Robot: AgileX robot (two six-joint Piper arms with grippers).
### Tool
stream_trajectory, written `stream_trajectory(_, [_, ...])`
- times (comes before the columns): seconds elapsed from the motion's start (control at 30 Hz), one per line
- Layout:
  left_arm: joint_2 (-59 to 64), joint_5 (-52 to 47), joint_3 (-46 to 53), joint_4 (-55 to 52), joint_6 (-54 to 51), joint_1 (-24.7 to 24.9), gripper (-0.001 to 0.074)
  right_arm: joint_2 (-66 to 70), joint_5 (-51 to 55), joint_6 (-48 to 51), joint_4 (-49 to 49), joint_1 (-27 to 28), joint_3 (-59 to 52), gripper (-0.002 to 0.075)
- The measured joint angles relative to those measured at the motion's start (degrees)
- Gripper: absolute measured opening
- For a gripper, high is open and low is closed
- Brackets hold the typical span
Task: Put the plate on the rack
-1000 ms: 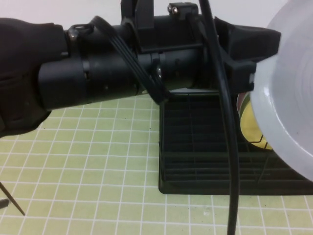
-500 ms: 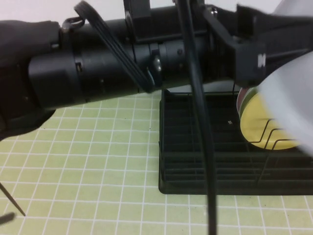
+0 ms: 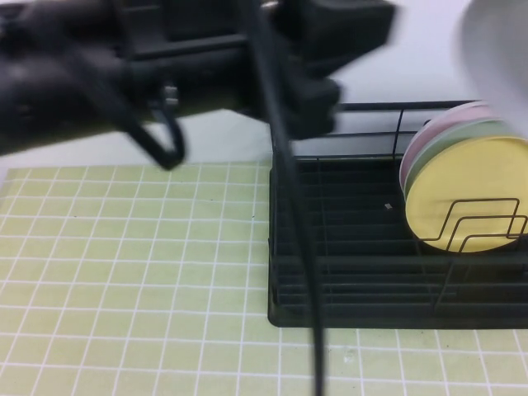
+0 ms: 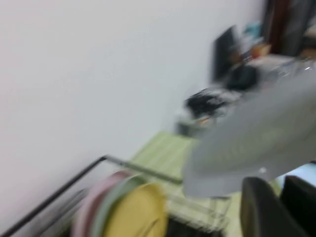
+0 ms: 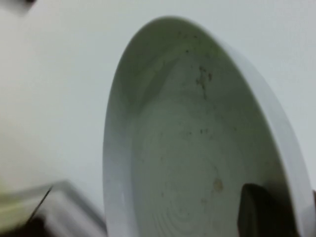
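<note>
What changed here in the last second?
The left arm swung back left, taking the left gripper off the white plate. The plate moved up and right, held by the right gripper at the top right. The rack and its coloured plates stayed put.

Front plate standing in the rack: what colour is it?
Yellow. The front plate shows best in the high view.

Black tubular left arm (image 3: pixel 124 74) with a thick black cable (image 3: pixel 316 355).
</note>
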State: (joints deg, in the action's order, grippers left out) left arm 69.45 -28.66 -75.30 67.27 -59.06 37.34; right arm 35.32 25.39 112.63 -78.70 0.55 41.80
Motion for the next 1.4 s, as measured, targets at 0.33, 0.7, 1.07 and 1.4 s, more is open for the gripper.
stream_trajectory(0.33, [-5.4,-8.6,1.2,-24.8,16.0,-9.6,0.0002,20.6,16.0,-3.8,29.4,0.0,17.1,-0.0003])
stream_trajectory(0.7, [-14.8,-1.4,16.2,-34.8,21.2,-17.4,0.0,40.7,26.8,-12.0,42.8,0.0,36.3,-0.0003])
stream_trajectory(1.07, [-20.1,9.8,28.0,-34.4,21.6,-18.3,-0.0001,46.0,24.3,-11.9,45.7,0.0,36.4,-0.0003])
stream_trajectory(1.4, [-20.2,10.7,28.8,-32.8,21.6,-18.3,-0.0001,46.7,21.3,-11.7,52.5,0.0,36.4,-0.0003])
